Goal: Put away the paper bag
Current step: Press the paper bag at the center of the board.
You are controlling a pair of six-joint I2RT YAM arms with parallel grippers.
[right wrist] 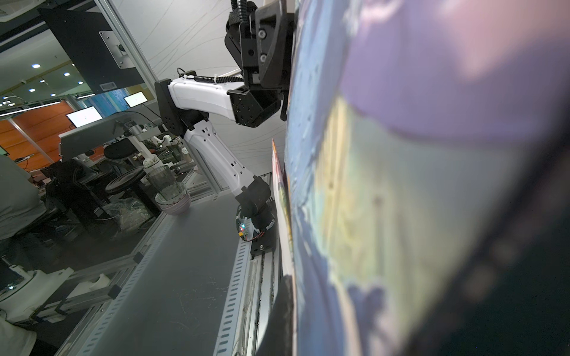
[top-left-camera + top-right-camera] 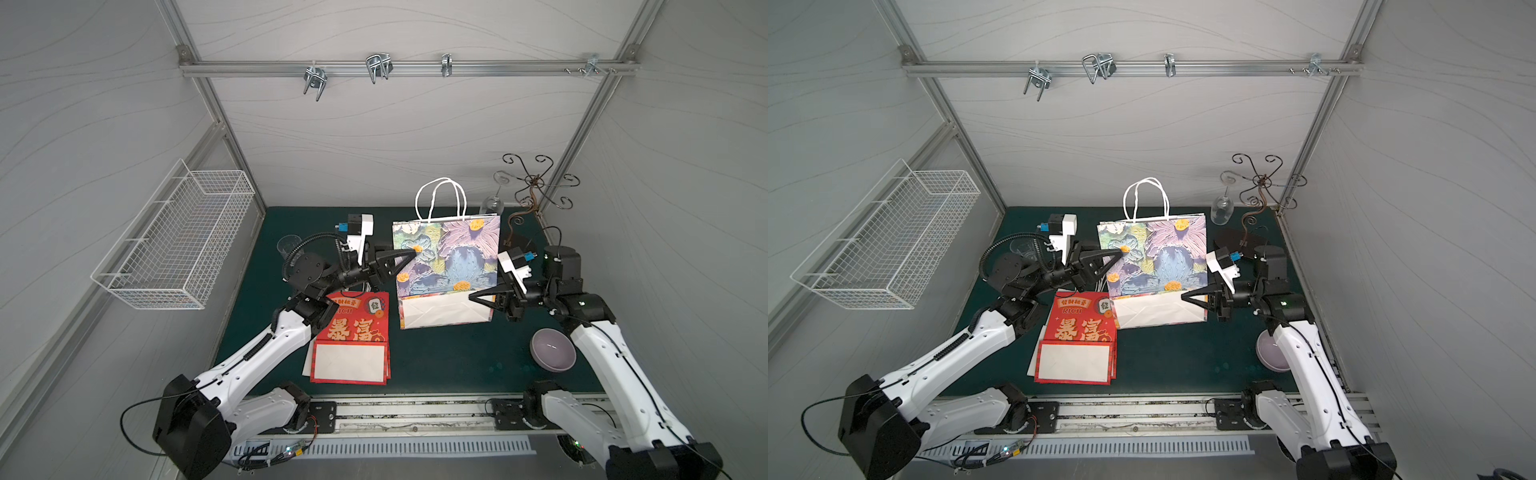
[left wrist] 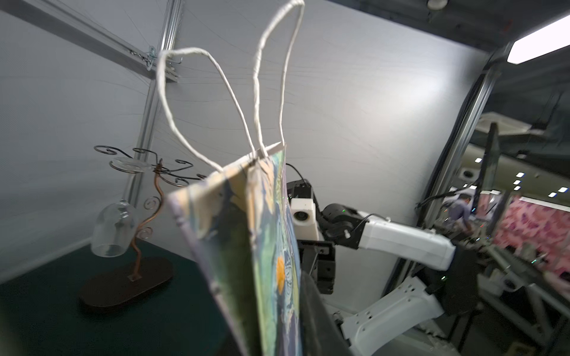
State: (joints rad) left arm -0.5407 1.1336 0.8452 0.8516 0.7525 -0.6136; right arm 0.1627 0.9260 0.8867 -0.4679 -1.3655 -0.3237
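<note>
The paper bag (image 2: 449,257) (image 2: 1158,257) has a floral print and white twine handles (image 2: 440,199). It is folded flat and hangs upright above the green table, with its white bottom flap (image 2: 444,309) facing the camera. My left gripper (image 2: 412,250) (image 2: 1120,250) is closing on the bag's left edge near the top. In the left wrist view the bag (image 3: 265,246) runs between the jaws, against one dark finger (image 3: 314,314). My right gripper (image 2: 471,298) (image 2: 1183,298) is shut on the lower right edge. In the right wrist view the bag (image 1: 401,185) fills the frame beside a finger (image 1: 280,314).
Red paper bags (image 2: 353,336) lie flat at the front left of the table. A white wire basket (image 2: 174,245) hangs on the left wall and metal hooks (image 2: 378,66) hang on the back rail. A glass rack (image 2: 536,187) with a wine glass (image 2: 492,203), a purple bowl (image 2: 552,349) and a clear cup (image 2: 289,245) stand around.
</note>
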